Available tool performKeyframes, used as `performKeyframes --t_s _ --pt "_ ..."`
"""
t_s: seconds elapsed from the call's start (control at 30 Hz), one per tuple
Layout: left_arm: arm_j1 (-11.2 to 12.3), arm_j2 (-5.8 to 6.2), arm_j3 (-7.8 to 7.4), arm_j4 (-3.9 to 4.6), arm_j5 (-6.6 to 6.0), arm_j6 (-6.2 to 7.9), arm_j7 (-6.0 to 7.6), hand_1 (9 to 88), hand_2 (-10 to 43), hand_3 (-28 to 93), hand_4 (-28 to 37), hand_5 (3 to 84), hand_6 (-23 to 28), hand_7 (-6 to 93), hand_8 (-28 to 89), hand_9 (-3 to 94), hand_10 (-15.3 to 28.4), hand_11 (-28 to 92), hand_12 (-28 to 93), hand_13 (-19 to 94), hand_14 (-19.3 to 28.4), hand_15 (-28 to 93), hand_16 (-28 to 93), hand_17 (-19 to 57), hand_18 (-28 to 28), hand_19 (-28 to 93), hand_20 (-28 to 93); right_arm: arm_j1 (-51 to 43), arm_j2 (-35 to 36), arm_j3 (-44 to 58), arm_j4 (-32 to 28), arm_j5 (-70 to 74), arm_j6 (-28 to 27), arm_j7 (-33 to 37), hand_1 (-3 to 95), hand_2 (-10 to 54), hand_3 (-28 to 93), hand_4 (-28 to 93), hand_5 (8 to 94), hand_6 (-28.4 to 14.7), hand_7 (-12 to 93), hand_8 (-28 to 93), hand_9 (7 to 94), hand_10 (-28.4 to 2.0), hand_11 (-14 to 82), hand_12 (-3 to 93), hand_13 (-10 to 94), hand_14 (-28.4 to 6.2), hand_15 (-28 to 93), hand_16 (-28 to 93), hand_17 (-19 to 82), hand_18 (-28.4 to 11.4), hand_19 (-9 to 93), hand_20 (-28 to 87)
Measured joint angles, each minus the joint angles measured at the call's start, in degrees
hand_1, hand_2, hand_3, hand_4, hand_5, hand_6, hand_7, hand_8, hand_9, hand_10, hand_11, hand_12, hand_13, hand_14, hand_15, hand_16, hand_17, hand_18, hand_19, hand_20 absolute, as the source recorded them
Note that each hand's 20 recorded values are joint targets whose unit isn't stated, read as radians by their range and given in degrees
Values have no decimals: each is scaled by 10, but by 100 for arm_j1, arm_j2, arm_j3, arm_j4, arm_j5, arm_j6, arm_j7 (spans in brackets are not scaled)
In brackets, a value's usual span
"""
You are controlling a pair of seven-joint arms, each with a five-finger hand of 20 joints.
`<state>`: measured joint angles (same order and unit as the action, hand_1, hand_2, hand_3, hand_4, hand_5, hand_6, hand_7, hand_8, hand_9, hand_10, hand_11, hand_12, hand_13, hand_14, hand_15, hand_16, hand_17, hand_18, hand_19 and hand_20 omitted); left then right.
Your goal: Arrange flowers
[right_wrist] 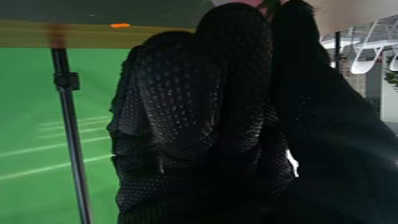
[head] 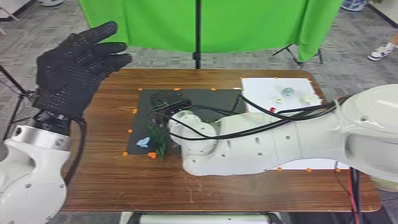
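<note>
In the head view my left hand [head: 78,65] is raised at the left with relaxed fingers, holding nothing. My right hand [head: 171,101] is low over the dark mat [head: 204,95], partly hidden by its arm and cables. Thin green stems [head: 158,137] lie just below it on the mat, beside a light blue piece [head: 143,142]. In the right wrist view the thumb and fingers of my right hand [right_wrist: 233,75] close on a green stem, with pink petals [right_wrist: 242,2] at their tips. Most of that flower is hidden.
A white board [head: 258,90] at the back right bears a pale blue item [head: 287,91], small pale blossoms [head: 311,99] and a red piece [head: 272,109]. Orange marks edge the mat. My right arm spans the table's right half, black cables looping above it.
</note>
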<state>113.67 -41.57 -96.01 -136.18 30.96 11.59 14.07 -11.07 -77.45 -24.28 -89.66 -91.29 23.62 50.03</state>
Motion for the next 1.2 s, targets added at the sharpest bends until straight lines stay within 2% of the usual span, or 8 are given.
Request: performKeyframes --t_s 0.13,0.27,0.33,0.43,0.5,0.7,1.07,1.2 --pt "-166 16 136 5 0 163 10 213 92 772 -269 386 109 188 -114 366 235 350 111 286 284 596 -118 -53 277 596 338 -12 48 112 5 15 -95 -95 551 -95 468 -283 800 40 155 -6 937 -59 345 158 852 -32 611 212 327 -172 880 104" --pt "-146 23 -4 -16 -9 193 108 213 93 769 -267 385 108 186 -112 363 234 340 110 280 284 593 -118 -51 275 596 339 10 64 116 5 59 -133 -106 534 -95 455 -283 774 37 156 -19 937 -61 338 160 848 -34 615 210 326 -172 876 113" --pt "55 38 -250 -49 -29 141 267 214 93 768 -266 384 108 182 -110 362 233 332 110 276 284 593 -118 -50 274 598 339 77 28 -34 5 103 -77 -25 517 -95 458 -283 756 36 152 -47 937 -63 330 163 844 -37 618 209 323 -173 874 122" --pt "623 102 -687 -97 -75 -5 707 214 93 767 -264 385 108 178 -108 363 232 328 113 277 284 594 -117 -50 274 599 339 171 -88 -335 5 179 159 247 535 -95 396 -283 745 39 158 -105 937 -62 326 165 843 -38 621 202 323 -174 869 134" --pt "941 141 -746 -104 -86 -41 862 214 94 767 -263 385 108 177 -106 363 231 329 116 277 284 594 -117 -49 274 599 338 157 -141 -358 5 216 238 376 531 -95 385 -282 736 38 156 -123 937 -63 325 165 841 -40 622 202 323 -174 868 137" --pt "1052 157 -484 -89 -93 -43 709 214 95 763 -261 381 105 165 -101 357 223 315 115 271 284 602 -118 -43 269 610 337 62 -165 -185 3 271 262 387 494 -95 408 -282 716 29 145 -124 937 -67 307 171 834 -48 628 204 318 -177 867 147" --pt "870 99 -501 -89 -87 -54 542 212 96 760 -258 380 102 156 -94 355 217 306 119 272 284 616 -125 -40 268 626 322 29 -158 -75 0 274 264 389 458 -95 468 -283 690 24 138 -122 937 -70 299 178 827 -54 633 199 317 -180 860 167" --pt "997 54 -647 -128 -87 -44 446 213 95 758 -258 378 100 153 -93 356 212 311 119 276 284 636 -129 -38 267 635 317 -50 -108 48 -24 261 252 359 448 -95 507 -283 692 23 137 -121 937 -71 294 180 825 -57 633 197 314 -183 858 171"
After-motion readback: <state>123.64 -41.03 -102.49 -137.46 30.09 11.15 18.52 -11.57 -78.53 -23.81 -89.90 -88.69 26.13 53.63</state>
